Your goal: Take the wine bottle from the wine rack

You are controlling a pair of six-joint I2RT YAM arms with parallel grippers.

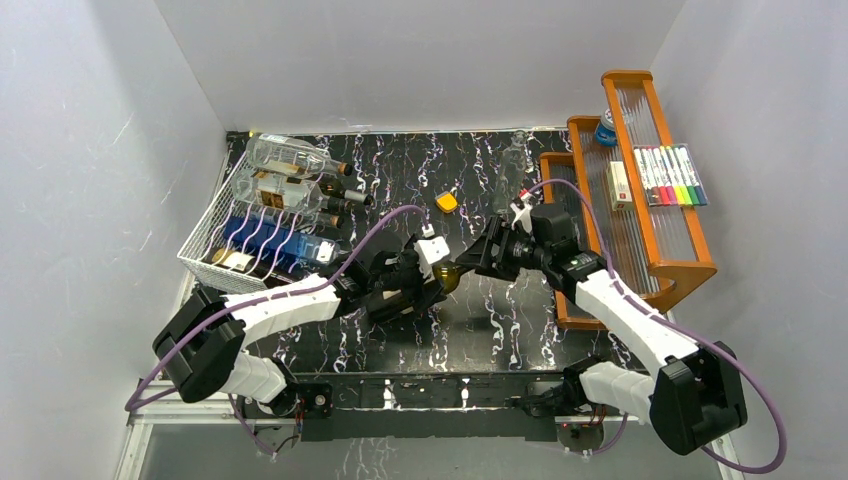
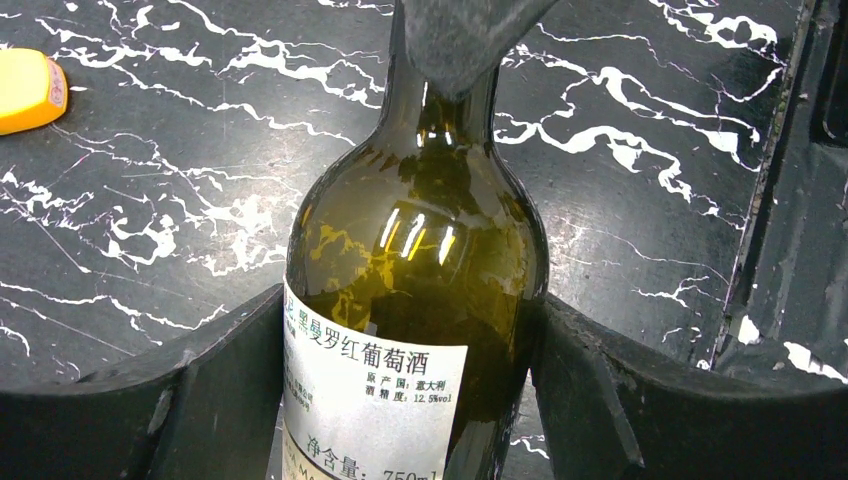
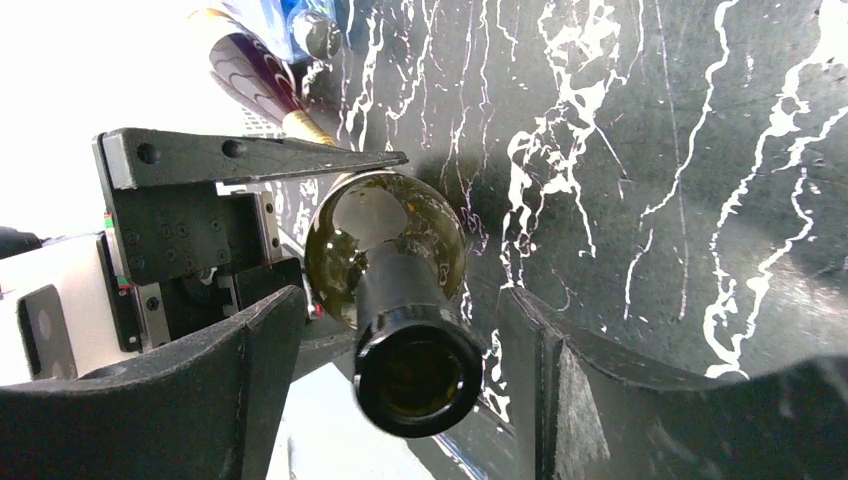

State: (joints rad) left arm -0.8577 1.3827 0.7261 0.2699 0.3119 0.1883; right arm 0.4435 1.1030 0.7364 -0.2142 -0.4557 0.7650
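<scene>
A dark green wine bottle point(image 1: 447, 277) with a white label is off the rack, over the black marble table between the two arms. My left gripper point(image 1: 412, 283) is shut on its body point(image 2: 420, 250), fingers pressed on both sides point(image 2: 412, 340). My right gripper point(image 1: 482, 255) is open around the bottle's neck point(image 3: 405, 330), with a gap on each side of the open mouth point(image 3: 418, 375). The white wire wine rack point(image 1: 212, 238) stands at the back left and holds several other bottles lying down.
An orange wooden tiered shelf point(image 1: 690, 268) stands at the right with markers point(image 1: 672, 175), a small box point(image 1: 619, 185) and a blue can point(image 1: 605, 130). A small yellow object point(image 1: 446, 202) lies mid-table, also in the left wrist view point(image 2: 28, 90). White walls enclose the table.
</scene>
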